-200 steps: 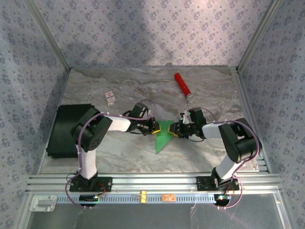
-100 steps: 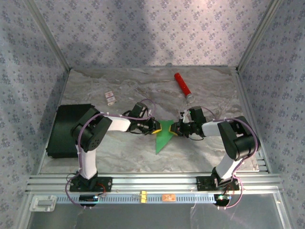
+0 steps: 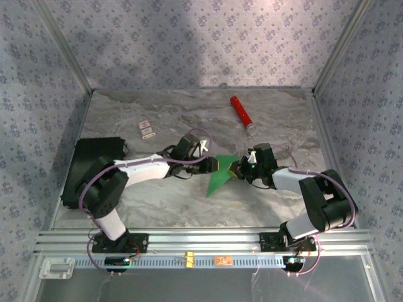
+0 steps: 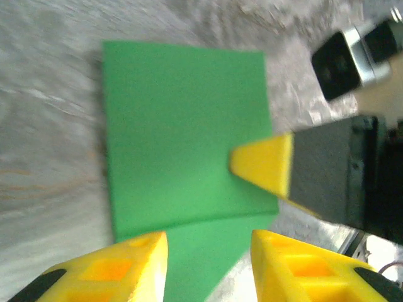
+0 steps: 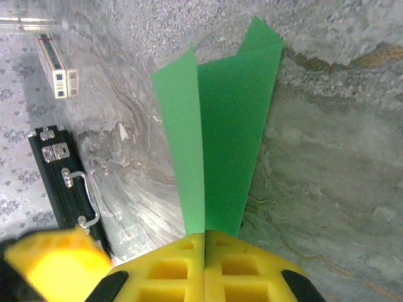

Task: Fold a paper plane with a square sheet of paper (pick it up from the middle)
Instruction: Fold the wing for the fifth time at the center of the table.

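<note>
Right gripper (image 5: 204, 248): 2 fingers pressed together, clamped on the right edge of the paper (image 5: 220, 138).
Left gripper (image 4: 208, 251): fingers apart, with the gap over the paper's left edge. The view is blurred, so I cannot tell if they touch the sheet.
Meeting point: the 2 tips face each other at mid-table. In the left wrist view, the right one's yellow tip lies on the sheet's right side.
Paper: green and folded, on the table (image 3: 283, 126) between both tips, pointing toward the near left. 1 paler flap stands up along a long crease beside a darker flat layer.
Red cylinder (image 3: 240, 112): lying far and right of the paper, well apart from it.
Black case (image 3: 82, 167): at the left edge, partly covered by the left arm.
Cards (image 3: 146, 129): 2 small ones, far and left of the paper, apart from it.
</note>
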Robot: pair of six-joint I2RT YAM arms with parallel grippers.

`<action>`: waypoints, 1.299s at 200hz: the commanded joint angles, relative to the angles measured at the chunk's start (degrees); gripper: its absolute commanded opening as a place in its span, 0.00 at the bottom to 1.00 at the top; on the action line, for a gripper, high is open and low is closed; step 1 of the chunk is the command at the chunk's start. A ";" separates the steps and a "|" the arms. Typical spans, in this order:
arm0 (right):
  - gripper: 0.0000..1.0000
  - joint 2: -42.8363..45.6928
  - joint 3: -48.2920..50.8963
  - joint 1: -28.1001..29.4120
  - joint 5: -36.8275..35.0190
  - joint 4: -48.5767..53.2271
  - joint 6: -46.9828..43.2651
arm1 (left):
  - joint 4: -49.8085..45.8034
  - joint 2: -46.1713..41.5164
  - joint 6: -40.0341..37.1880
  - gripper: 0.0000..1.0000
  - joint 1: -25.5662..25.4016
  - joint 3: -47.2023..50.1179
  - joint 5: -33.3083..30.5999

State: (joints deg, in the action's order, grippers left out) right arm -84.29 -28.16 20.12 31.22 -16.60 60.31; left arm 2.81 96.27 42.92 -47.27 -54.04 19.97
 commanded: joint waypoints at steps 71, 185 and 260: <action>0.07 1.59 -0.24 1.74 -3.12 -0.01 4.75 | -11.73 1.26 -17.28 0.51 -13.41 -0.92 -23.03; 0.08 1.92 0.00 1.88 -3.34 -0.45 5.69 | -20.65 6.98 -18.90 0.39 -18.82 -8.09 -37.24; 0.08 2.50 0.47 2.08 -3.48 -0.58 5.92 | -22.56 8.76 -19.71 0.31 -19.57 -10.21 -38.59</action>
State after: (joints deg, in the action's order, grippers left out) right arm -83.09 -28.16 21.80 28.62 -16.99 65.19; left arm -17.69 104.09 24.21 -66.39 -62.52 -16.62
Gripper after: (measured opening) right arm 0.084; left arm 0.318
